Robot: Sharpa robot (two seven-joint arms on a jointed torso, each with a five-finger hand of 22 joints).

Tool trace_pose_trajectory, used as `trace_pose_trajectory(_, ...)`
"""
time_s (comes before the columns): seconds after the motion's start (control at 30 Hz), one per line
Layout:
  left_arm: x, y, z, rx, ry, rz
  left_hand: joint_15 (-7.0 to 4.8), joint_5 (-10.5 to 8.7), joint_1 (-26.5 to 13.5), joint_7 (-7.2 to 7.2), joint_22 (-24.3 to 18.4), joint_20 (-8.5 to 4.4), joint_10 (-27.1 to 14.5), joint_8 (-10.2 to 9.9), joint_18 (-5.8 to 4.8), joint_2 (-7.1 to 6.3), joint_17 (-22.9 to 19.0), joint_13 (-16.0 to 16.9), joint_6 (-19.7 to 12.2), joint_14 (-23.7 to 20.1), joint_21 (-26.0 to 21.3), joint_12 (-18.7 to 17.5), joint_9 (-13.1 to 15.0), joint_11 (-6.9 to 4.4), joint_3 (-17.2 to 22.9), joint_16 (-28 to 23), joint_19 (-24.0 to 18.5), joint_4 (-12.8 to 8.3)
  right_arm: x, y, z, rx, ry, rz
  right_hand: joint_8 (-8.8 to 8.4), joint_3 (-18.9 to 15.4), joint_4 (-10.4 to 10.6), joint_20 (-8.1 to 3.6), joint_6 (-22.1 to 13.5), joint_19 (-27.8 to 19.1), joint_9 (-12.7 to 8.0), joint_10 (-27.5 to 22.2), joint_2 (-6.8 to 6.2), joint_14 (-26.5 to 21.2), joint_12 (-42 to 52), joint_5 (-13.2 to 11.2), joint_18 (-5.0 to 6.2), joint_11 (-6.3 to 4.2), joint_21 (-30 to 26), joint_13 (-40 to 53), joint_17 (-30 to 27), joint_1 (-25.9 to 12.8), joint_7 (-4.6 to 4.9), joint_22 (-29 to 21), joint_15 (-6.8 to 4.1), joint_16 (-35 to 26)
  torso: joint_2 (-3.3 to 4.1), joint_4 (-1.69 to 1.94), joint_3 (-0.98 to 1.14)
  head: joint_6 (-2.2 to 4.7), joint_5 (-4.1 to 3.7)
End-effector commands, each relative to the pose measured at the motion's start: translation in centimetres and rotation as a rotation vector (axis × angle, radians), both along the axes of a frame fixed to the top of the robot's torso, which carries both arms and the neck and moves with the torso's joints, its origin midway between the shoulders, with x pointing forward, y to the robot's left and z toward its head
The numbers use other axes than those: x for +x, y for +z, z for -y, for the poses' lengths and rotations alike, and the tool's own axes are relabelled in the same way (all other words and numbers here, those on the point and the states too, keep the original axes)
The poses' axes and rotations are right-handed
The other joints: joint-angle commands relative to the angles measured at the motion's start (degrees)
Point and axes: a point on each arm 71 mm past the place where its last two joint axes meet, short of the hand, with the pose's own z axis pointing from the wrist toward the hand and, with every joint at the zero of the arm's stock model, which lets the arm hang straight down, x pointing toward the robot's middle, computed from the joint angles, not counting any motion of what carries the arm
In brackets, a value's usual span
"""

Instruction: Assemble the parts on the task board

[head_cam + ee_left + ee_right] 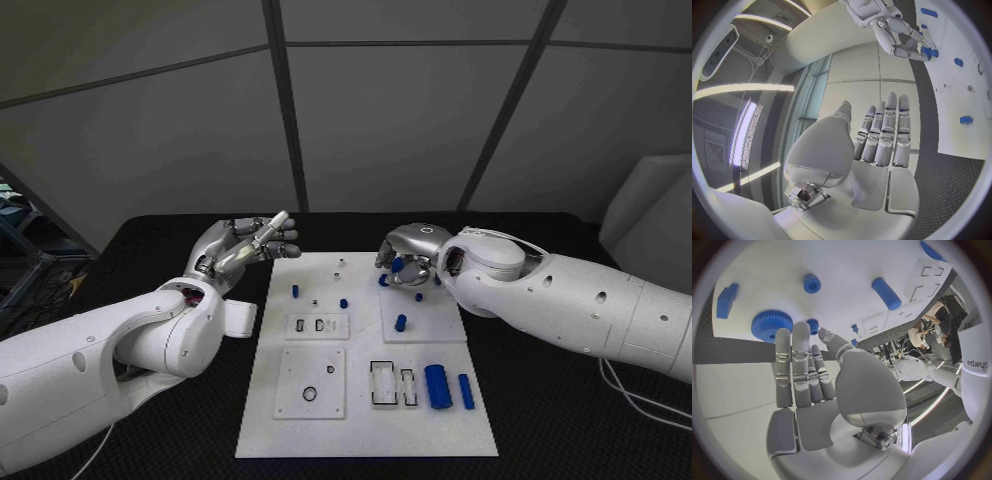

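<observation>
The white task board (368, 400) lies in the middle of the black table. My right hand (411, 255) hovers over its far right part, fingers stretched towards a big blue gear (772, 325). A smaller blue toothed piece (812, 326) sits just past the tips of its thumb and nearest finger. Nothing is plainly gripped. A short blue peg (812, 283), a blue cylinder (886, 293) and a blue block (727, 300) lie on the board beyond. My left hand (245, 245) is held beside the board's far left corner, fingers straight and together, holding nothing.
Near the board's front right edge stand a thick blue cylinder (437, 385) and a thinner one (466, 390), next to rectangular slots (384, 383). Small blue pegs (320, 300) stand mid-board. A raised square plate with a black ring (310, 393) sits front left.
</observation>
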Motion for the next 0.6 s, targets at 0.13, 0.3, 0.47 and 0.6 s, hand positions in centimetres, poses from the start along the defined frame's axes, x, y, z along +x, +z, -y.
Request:
trace_pose_trajectory(0.13, -0.12, 0.15, 0.13, 0.001, -0.022, 0.007, 0.21, -0.06, 0.3, 0.28, -0.1, 0.04, 0.2, -0.4, -0.63, -0.05, 0.1, -0.1, 0.1, 0.3, 0.2, -0.3, -0.1, 0.26, -0.3, -0.4, 0.5, -0.2, 0.23, -0.14, -0.05, -0.041, -0.005, -0.007, -0.16, 0.8, 0.5, 0.14, -0.1, 1.3, 0.0, 0.0, -0.13, 0.5, 0.4, 0.1, 0.40, 0.05, 2.7, 0.1, 1.5, 0.7, -0.07, 3.2, 0.37, 2.1, 0.26, 0.06, 0.15, 0.03, -0.17)
trace_pose_trajectory(0.3, -0.13, 0.16, 0.07, 0.002, -0.022, 0.006, 0.23, -0.06, 0.2, 0.30, -0.1, 0.04, 0.2, -0.4, -0.63, -0.03, 0.1, -0.1, 0.1, 0.3, 0.2, -0.4, -0.1, 0.28, -0.3, -0.4, 0.5, -0.2, 0.33, -0.23, -0.22, -0.043, -0.001, -0.011, -0.11, 1.7, 0.9, 0.10, 0.3, 3.0, 0.1, 0.9, 0.00, 0.9, 0.6, 0.1, -0.12, -0.10, 5.6, 0.1, 6.0, 0.7, -0.09, 6.9, 0.32, 6.9, 0.40, 0.07, 0.24, -0.10, -0.01)
trace_pose_trajectory(0.47, -0.14, 0.16, 0.04, 0.002, -0.022, 0.006, 0.25, -0.05, 0.2, 0.32, -0.1, 0.05, 0.2, -0.4, -0.64, -0.02, 0.1, -0.1, 0.1, 0.3, 0.2, -0.4, -0.1, 0.29, -0.3, -0.5, 0.5, -0.1, 0.44, -0.35, -0.37, -0.049, 0.000, -0.019, -0.06, 2.6, 1.2, 0.04, 0.7, 3.7, 0.1, 1.9, 0.17, 0.8, 0.8, -0.1, -0.39, -0.24, 7.2, 0.1, 8.6, 0.7, -0.14, 8.9, 0.27, 9.6, 0.48, 0.13, 0.31, -0.42, -0.04)
trace_pose_trajectory(0.6, -0.23, 0.20, 0.08, 0.002, -0.025, 0.004, 0.27, -0.05, 0.2, 0.33, -0.2, 0.06, 0.1, -0.5, -0.64, 0.00, 0.1, -0.1, 0.1, 0.2, 0.2, -0.4, -0.1, 0.31, -0.3, -0.5, 0.5, -0.1, 0.52, -0.46, -0.39, -0.054, -0.002, -0.026, 0.05, 3.3, 1.5, 0.00, 1.2, 4.4, 0.1, 2.5, 0.24, 0.9, 0.8, -0.3, -0.62, -0.32, 8.5, 0.0, 10.6, 0.8, -0.13, 10.5, 0.23, 11.7, 0.54, 0.16, 0.30, -0.51, -0.08)
